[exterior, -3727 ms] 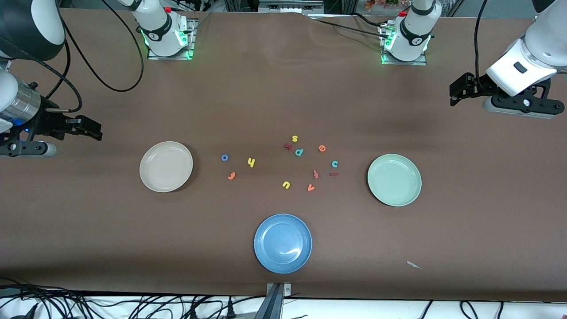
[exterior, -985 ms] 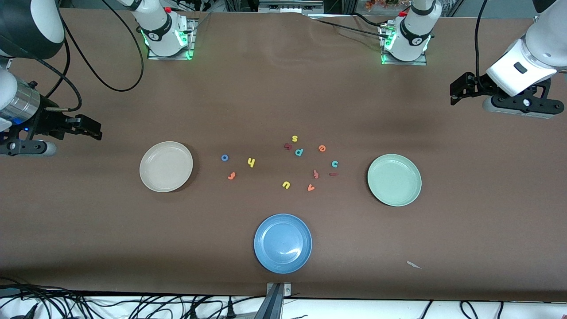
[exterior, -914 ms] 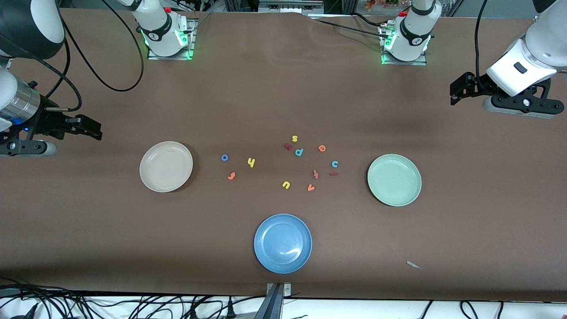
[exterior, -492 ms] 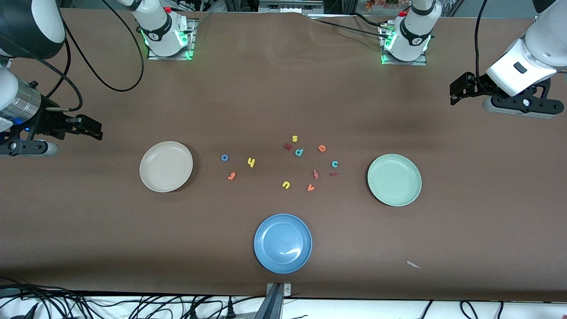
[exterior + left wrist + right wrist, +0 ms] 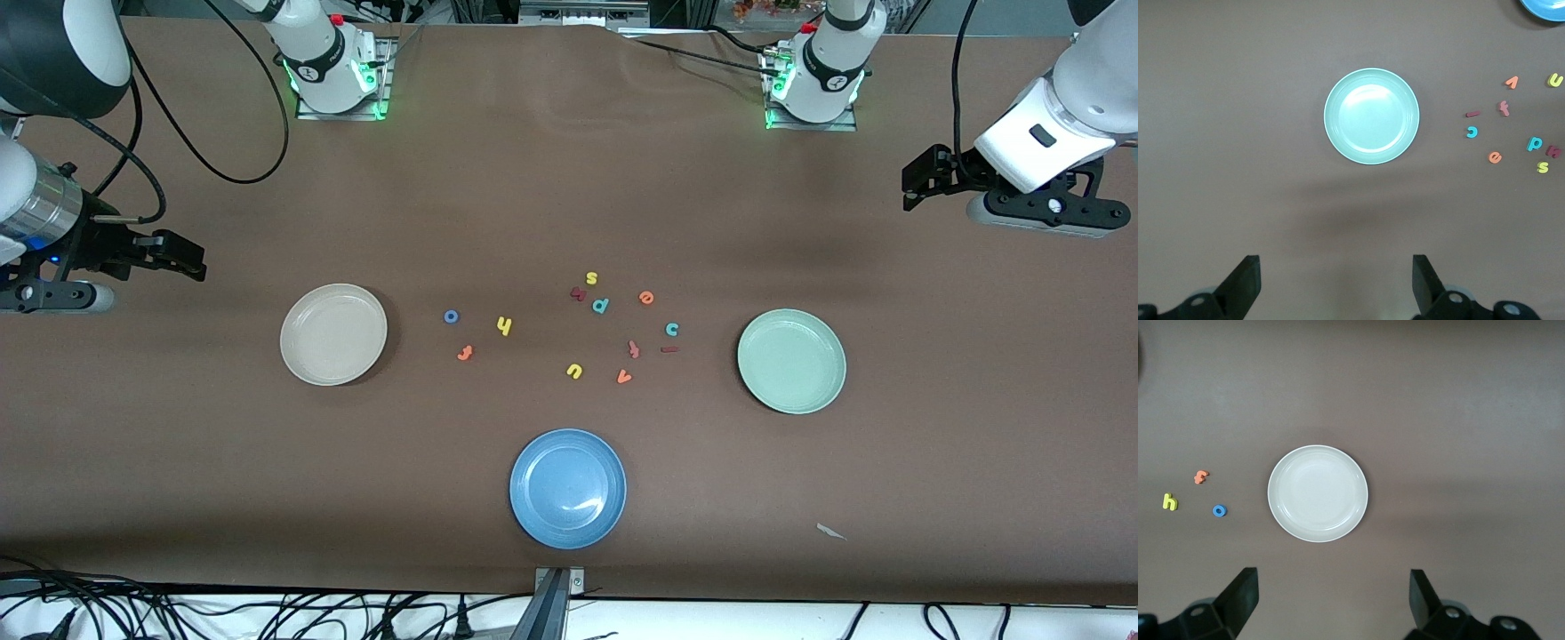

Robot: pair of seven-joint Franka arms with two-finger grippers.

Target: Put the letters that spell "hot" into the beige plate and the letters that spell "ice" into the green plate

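While both arms wait high at the ends of the brown worktop (image 5: 569, 178), nothing is held by either one. The left pincer (image 5: 1335, 287) is seen with its fingers spread wide and empty, over bare worktop at the left arm's end, and the right pincer (image 5: 1331, 603) is likewise spread wide and empty over bare worktop at the right arm's end.

The beige plate (image 5: 333, 334) is set toward the right arm's end and the green plate (image 5: 791, 361) toward the left arm's end; both are bare. A blue plate (image 5: 567, 488) is placed between them, nearer the front camera.

All the letters are scattered on the worktop between the beige and green plates. The blue "o" (image 5: 451, 316), the yellow "h" (image 5: 504, 326) and the orange "f" (image 5: 464, 353) are grouped beside the beige plate, apart from one another. The orange "e" (image 5: 646, 298), the teal "c" (image 5: 672, 329) and the dark red "i" (image 5: 669, 349) are found nearer the green plate, the "i" lying just beside the "c" on the camera side.

A yellow "s" (image 5: 591, 278), a teal "p" (image 5: 601, 306), a yellow "u" (image 5: 573, 371) and an orange "v" (image 5: 624, 377) are spread in the middle.
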